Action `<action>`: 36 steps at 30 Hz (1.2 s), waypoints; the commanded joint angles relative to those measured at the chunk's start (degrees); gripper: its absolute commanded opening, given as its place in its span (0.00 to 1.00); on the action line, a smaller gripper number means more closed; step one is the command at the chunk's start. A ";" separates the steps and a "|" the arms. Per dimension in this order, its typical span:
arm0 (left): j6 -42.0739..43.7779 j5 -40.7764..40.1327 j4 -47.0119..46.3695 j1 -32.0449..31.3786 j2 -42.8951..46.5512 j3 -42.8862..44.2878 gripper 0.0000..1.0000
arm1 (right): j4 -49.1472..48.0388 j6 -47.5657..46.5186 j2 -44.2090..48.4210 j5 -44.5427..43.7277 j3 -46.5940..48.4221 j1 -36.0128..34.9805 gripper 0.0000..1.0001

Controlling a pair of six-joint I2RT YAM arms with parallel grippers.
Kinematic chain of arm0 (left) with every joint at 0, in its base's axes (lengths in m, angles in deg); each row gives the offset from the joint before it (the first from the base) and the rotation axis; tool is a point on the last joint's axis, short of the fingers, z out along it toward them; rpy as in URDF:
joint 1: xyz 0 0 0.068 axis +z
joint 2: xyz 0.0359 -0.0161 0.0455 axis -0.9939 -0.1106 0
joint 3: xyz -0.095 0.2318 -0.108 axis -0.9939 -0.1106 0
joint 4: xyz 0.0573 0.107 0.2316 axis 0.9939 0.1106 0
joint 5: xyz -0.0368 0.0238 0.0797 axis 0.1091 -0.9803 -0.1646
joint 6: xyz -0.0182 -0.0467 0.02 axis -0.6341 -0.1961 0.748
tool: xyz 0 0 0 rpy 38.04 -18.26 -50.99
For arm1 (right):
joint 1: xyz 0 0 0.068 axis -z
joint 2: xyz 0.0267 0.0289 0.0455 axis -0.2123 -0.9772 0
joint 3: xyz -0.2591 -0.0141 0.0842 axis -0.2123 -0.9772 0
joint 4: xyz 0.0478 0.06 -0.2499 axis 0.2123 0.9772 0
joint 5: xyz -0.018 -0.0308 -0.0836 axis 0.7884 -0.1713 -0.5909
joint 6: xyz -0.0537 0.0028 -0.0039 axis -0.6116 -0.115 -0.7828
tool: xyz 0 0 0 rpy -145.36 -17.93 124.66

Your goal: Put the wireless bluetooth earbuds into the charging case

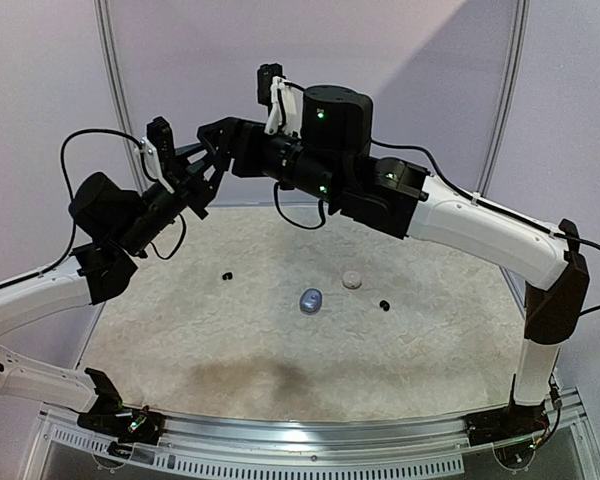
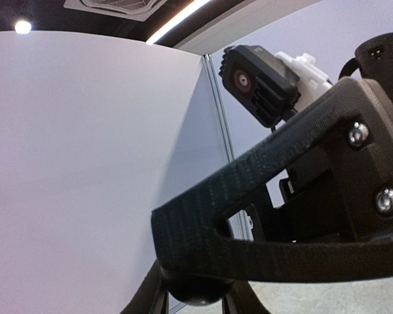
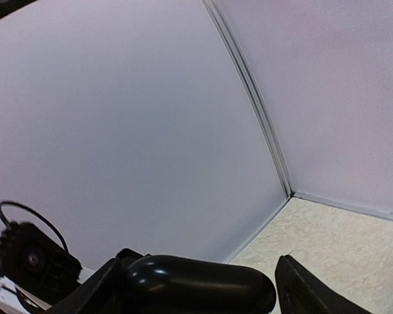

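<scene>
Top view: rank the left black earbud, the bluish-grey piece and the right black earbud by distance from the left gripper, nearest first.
1. Left black earbud, below the left gripper.
2. Bluish-grey piece, mid-table.
3. Right black earbud, farthest right.

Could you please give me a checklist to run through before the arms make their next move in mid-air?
1. The black case sits between the fingers of the right gripper: ok.
2. The left gripper has a hold on something: ok.
3. Case lid open: cannot tell.
4. Earbuds in the case: not ok; a black earbud and a second black earbud lie on the table.
5. Both grippers raised off the table: ok.
</scene>
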 commanded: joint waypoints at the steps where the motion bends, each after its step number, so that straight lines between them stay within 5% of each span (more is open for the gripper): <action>1: -5.18 0.43 -2.19 -0.38 2.73 0.33 0.00 | 2.07 -3.79 0.15 0.96 -1.69 -0.41 0.91; 2: -5.63 0.56 -1.49 -0.24 3.15 0.31 0.00 | 2.19 -4.41 0.48 0.96 -1.75 -0.47 0.98; 7: -11.47 4.07 4.05 1.27 5.75 0.22 0.00 | 2.93 -9.62 4.55 2.84 -2.61 -0.05 0.99; 14: -21.37 18.13 8.70 4.58 8.74 0.82 0.00 | 1.29 -13.89 15.77 21.86 -11.98 3.11 0.99; 21: -31.70 31.83 6.84 5.74 9.19 3.57 0.00 | 6.14 -16.13 22.29 24.50 -17.49 3.90 0.75; 24: -33.02 36.81 7.30 5.62 8.82 4.12 0.00 | 4.35 -15.29 20.88 29.41 -16.44 3.90 0.76; 28: -33.16 36.87 8.91 5.56 9.09 4.31 0.00 | 6.78 -14.59 17.40 33.12 -12.45 3.84 0.76; 36: -35.17 38.63 9.43 5.35 8.82 5.06 0.00 | 5.13 -11.74 13.95 37.50 -11.15 3.51 0.59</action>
